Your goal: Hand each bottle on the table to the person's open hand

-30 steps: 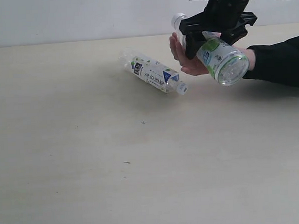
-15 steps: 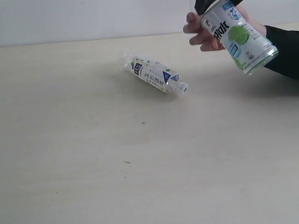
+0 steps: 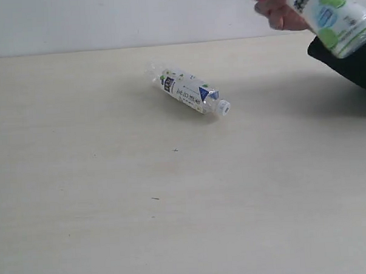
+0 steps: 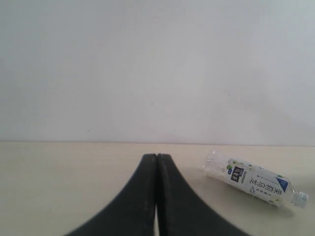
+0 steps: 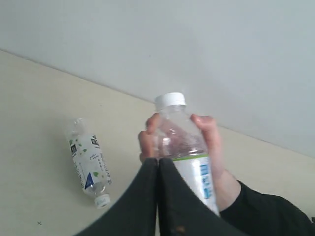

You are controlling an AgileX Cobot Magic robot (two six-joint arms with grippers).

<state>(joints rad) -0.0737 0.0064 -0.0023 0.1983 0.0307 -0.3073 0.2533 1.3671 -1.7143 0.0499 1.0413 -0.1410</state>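
Since a second ago the white-green bottle (image 3: 334, 16) has risen in the person's hand (image 3: 279, 12) and is now ahead of the right gripper (image 5: 158, 162), which has let go, its jaws pressed together and empty. The floral bottle (image 4: 256, 182) lies on the table (image 3: 174, 204), ahead of the left gripper (image 4: 156, 157), whose jaws are also pressed together.

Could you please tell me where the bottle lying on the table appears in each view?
Exterior view: lying bottle, just above centre.
Left wrist view: on the table beyond the left gripper.
Right wrist view: beside the person's hand.
Shared landmark: the bottle's white cap.
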